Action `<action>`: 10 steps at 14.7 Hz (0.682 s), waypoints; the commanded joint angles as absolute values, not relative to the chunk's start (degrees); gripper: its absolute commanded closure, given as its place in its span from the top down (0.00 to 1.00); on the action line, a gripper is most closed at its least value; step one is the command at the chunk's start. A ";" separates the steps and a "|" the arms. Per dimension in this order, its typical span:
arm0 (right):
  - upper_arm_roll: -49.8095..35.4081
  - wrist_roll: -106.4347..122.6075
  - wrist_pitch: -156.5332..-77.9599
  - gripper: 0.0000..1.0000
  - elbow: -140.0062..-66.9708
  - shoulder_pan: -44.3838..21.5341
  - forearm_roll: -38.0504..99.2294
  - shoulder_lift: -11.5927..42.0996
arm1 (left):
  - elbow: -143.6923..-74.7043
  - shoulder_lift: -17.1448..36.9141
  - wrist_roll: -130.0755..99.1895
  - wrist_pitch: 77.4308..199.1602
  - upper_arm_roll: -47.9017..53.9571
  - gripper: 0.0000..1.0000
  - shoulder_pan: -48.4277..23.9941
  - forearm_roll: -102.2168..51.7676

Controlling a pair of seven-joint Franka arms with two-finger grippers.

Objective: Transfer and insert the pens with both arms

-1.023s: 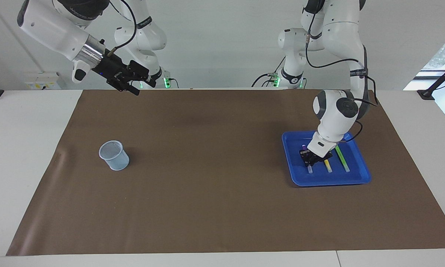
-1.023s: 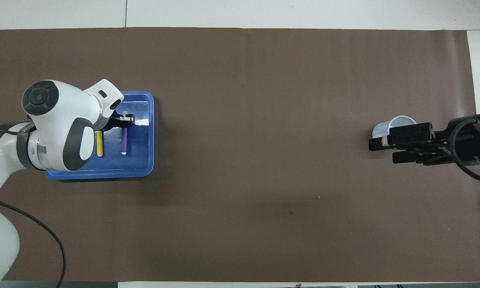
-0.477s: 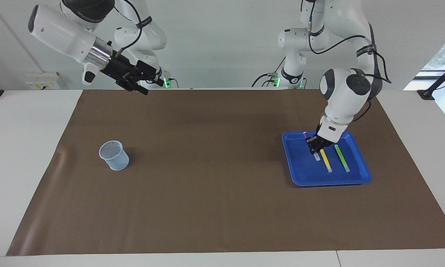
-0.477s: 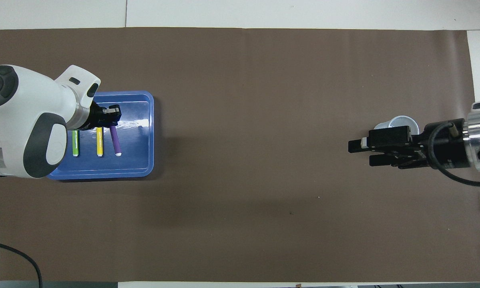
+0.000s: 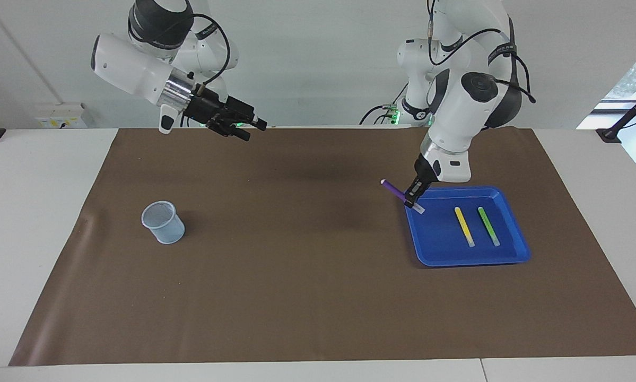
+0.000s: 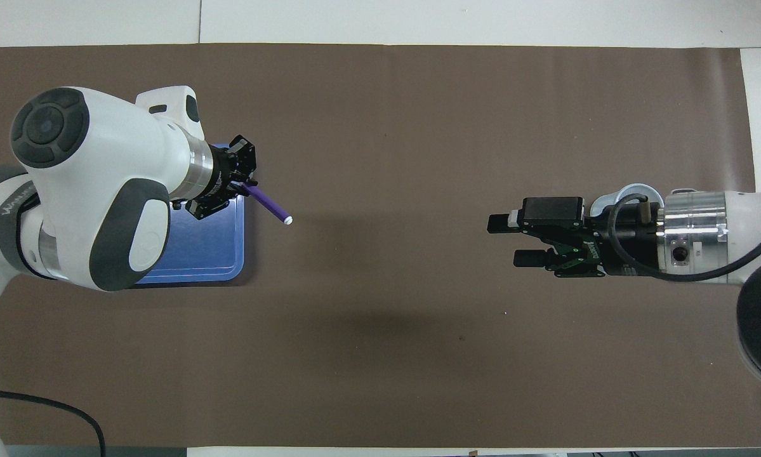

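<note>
One purple pen (image 5: 393, 190) — left claw (image 5: 413, 200) clamps.

1. Plain white wall (image 5: 318, 58) spans the 12 o'clock side of the facing view.
2. Bright window (image 5: 633, 71) at 2 o'clock.
3. White rectangular table (image 5: 42, 223) carries a wide brown paper mat (image 5: 307, 297).
4. White wall socket box (image 5: 63, 115) at 10 o'clock.

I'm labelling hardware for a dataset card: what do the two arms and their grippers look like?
Both arms are glossy white, rounded jointed segments with dark grey joint caps and black bands carrying white lettering. Loose black cables run along them. The right arm shows a silver wrist ring; the left arm has one too. The left gripper and right gripper are black two-finger units.
</note>
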State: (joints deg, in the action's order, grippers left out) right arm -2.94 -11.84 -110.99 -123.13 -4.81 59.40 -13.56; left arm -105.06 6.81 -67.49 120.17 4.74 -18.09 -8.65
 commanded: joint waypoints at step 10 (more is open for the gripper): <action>-3.08 -9.93 -126.03 1.00 -127.18 -15.19 71.10 -7.12 | -99.84 9.76 -92.55 126.91 4.13 0.00 -32.86 -18.54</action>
